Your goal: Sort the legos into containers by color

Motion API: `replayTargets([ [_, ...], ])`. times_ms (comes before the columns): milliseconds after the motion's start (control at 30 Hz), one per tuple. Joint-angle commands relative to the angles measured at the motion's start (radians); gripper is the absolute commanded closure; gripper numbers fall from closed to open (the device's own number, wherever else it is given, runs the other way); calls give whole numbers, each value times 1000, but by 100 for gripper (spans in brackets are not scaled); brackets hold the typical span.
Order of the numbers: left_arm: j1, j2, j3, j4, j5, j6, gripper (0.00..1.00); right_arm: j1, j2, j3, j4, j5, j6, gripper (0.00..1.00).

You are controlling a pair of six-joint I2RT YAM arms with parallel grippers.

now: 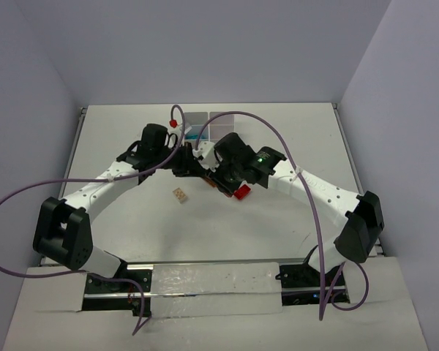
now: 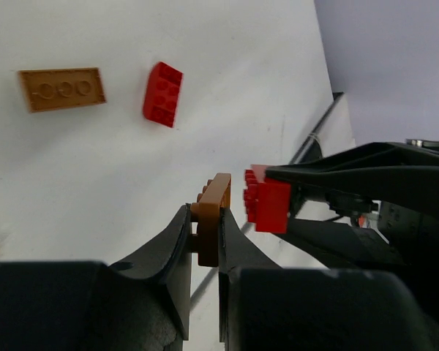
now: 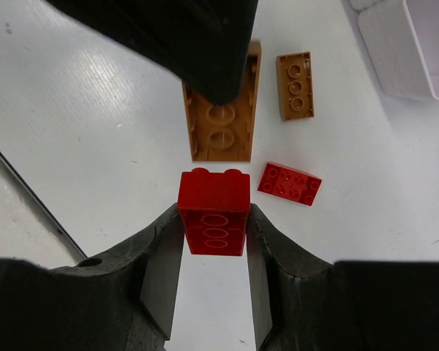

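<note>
Above the white surface (image 2: pixel 73 190), the left pincer (image 2: pixel 205 219) is gripping an orange-brown plastic brick (image 2: pixel 216 197) and the right pincer (image 3: pixel 214 219) a red plastic brick (image 3: pixel 214 196), probably to separate them by colour.

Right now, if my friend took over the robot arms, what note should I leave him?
Left claw: shut on an orange-brown brick, held off the table.
Right claw: shut on a red brick, right beside the other one, with a small gap between them.
Loose on the table: a second orange-brown brick and a second red brick.
White tray: at the far side, mostly hidden by the arms, so finished bricks cannot be counted.
Left to do: drop both held bricks into their colour compartments, then probably fetch the loose two.
</note>
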Motion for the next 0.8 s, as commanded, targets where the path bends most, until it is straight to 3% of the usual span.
replayTargets([
  [0, 60, -32, 29, -73, -187, 67, 100, 5, -48, 30, 20, 26, -8, 100],
  [133, 134, -52, 21, -111, -296, 132, 100, -34, -62, 27, 64, 26, -4, 100],
  [367, 248, -107, 44, -135, -313, 198, 100, -243, 19, 73, 417, 67, 163, 100],
  [600, 251, -155, 51, -126, -355, 233, 100, -290, 195, 231, 620, 345, 385, 100],
  [767, 256, -160, 45, -110, -373, 229, 100, -294, 332, 329, 690, 428, 458, 100],
])
